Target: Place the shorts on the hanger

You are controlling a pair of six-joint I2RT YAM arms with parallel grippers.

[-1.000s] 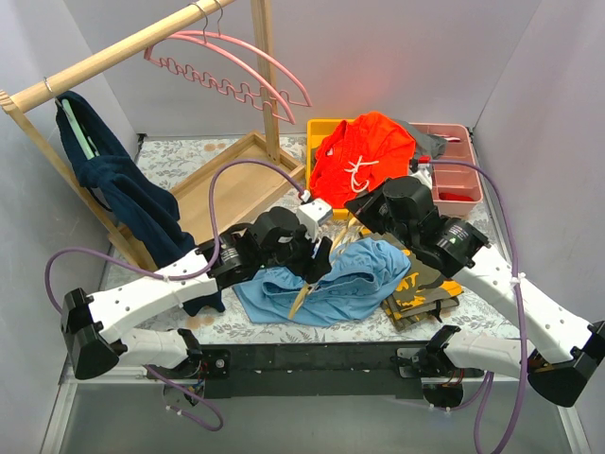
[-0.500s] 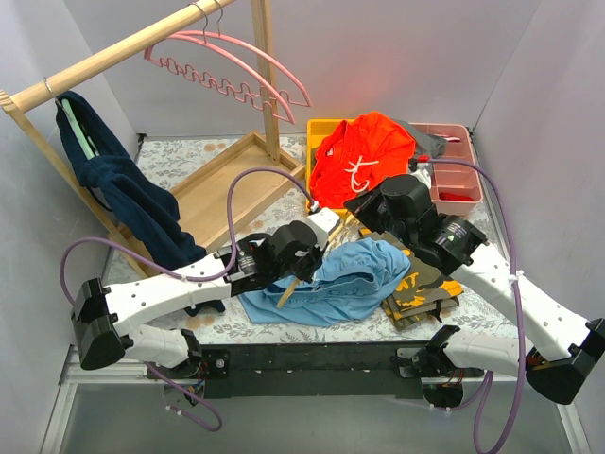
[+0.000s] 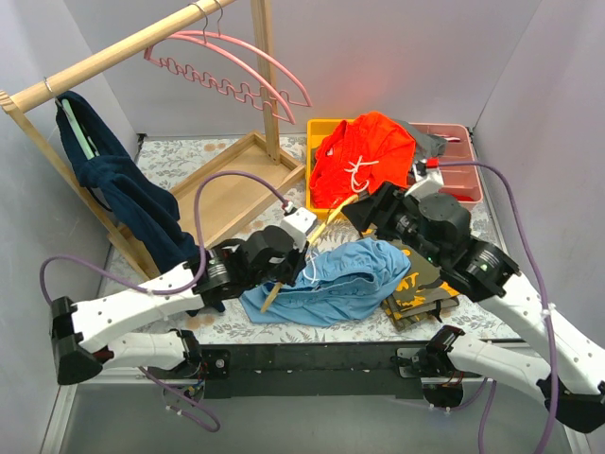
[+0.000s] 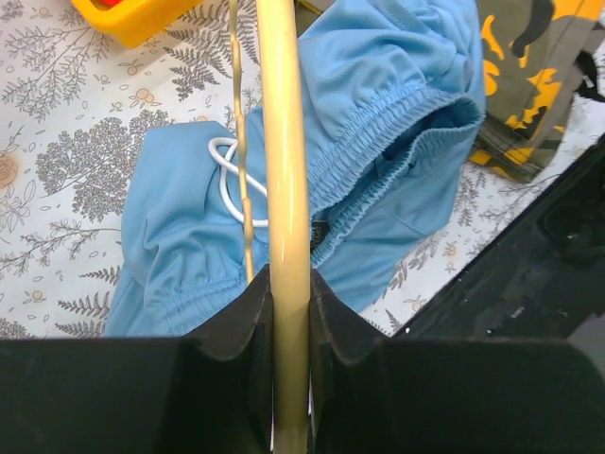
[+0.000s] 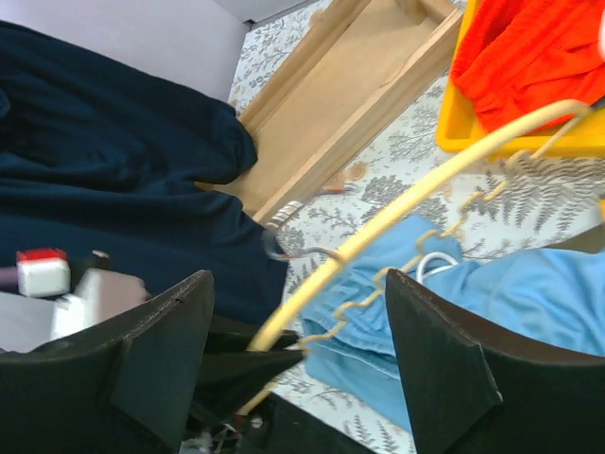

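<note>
left pincer (image 4: 288, 298): jaws clamped together on the arched top bar of the pale-yellow hanger (image 4: 285, 170), near one end of it; the bar runs straight out ahead of the fingers.
hanger: lifted and tilted, its far end rising toward the right pincer; the wavy lower bar runs just left of the clamped bar; the metal hook (image 5: 302, 251) points away from the right pincer.
shorts (image 4: 397, 123): light blue, crumpled on the table below and ahead of the left pincer, under the hanger; the elastic waistband gapes open and the white drawstring (image 4: 227, 180) loops just left of the bar. cannot tell whether the wavy bar touches the fabric.
right pincer (image 5: 298, 284): fingers spread wide, holding nothing, near the hanger's raised end; the arched bar crosses the view between them.
orange shorts (image 3: 364, 151): beyond the right pincer, draped over a yellow bin (image 3: 319, 132).
camouflage shorts (image 3: 416, 288): under the right arm, touching the blue shorts' edge.
wooden tray (image 3: 227, 194): beyond the left pincer.
dark navy garment (image 3: 132, 199): hanging well to the left pincer's left.
</note>
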